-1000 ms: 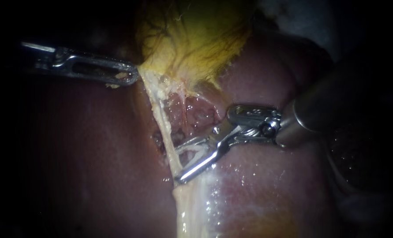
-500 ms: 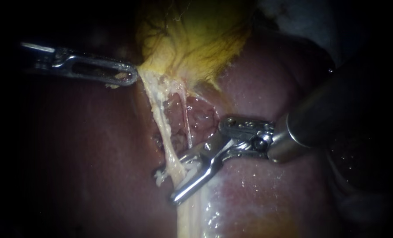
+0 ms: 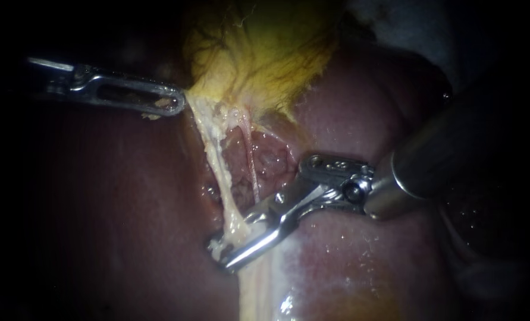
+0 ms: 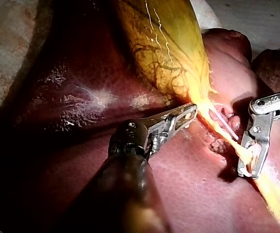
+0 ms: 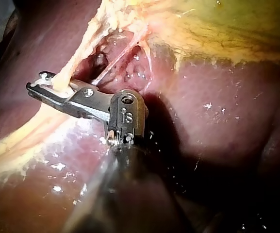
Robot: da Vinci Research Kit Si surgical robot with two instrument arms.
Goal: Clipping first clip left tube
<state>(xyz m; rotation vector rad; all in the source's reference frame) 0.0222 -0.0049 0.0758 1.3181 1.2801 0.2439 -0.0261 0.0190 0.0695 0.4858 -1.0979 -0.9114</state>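
Tube (image 3: 218, 169) ran down from gallbladder (image 3: 259, 53), lying squarely across the right instrument (image 3: 222, 254), whose hand gripped it; left instrument (image 3: 178, 101) held gallbladder in its clenched hand.

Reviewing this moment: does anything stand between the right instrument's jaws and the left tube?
A white clip does. The jaws of the right instrument are shut on the left tube, pressing the clip onto it from both sides. The left instrument grips the gallbladder at its edge, well clear of them.
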